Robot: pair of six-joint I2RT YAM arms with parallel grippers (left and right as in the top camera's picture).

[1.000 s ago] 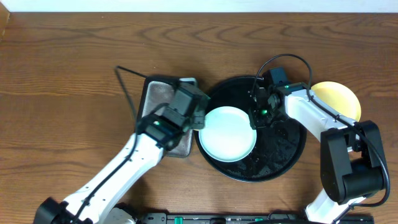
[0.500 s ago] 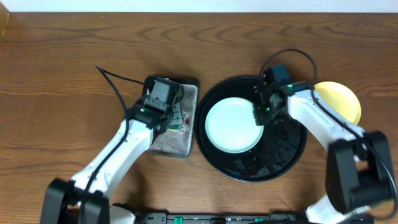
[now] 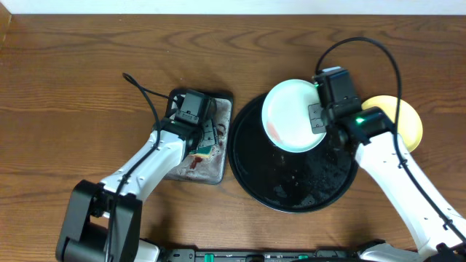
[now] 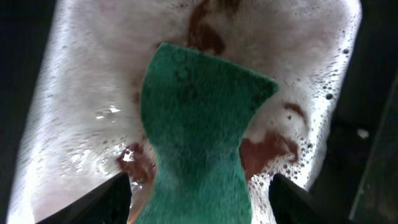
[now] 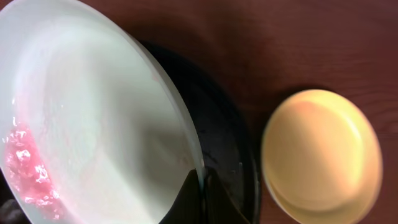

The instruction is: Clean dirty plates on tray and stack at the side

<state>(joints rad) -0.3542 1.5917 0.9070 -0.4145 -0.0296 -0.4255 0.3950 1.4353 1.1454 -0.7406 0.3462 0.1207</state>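
Note:
A pale mint plate (image 3: 290, 116) hangs tilted above the back of the black tray (image 3: 291, 185). My right gripper (image 3: 319, 116) is shut on its right rim. In the right wrist view the plate (image 5: 93, 106) carries a pink-red sauce smear low on its left, and the gripper (image 5: 202, 186) pinches the thin rim over the tray (image 5: 227, 130). A yellow plate (image 3: 405, 120) (image 5: 320, 155) lies on the table right of the tray. My left gripper (image 3: 200, 135) (image 4: 200, 199) stands open over a green sponge (image 4: 199, 130) that lies between its jaws.
The sponge lies in a rectangular grey pan (image 3: 218, 173) left of the tray, in foamy, red-stained water (image 4: 81, 93). The tray floor is wet. A black cable (image 3: 145, 94) loops over the table behind the left arm.
The left gripper has gone from the tray to the pan and opened, letting go of the sponge. The right gripper has lifted the mint plate off the tray and tilted it.

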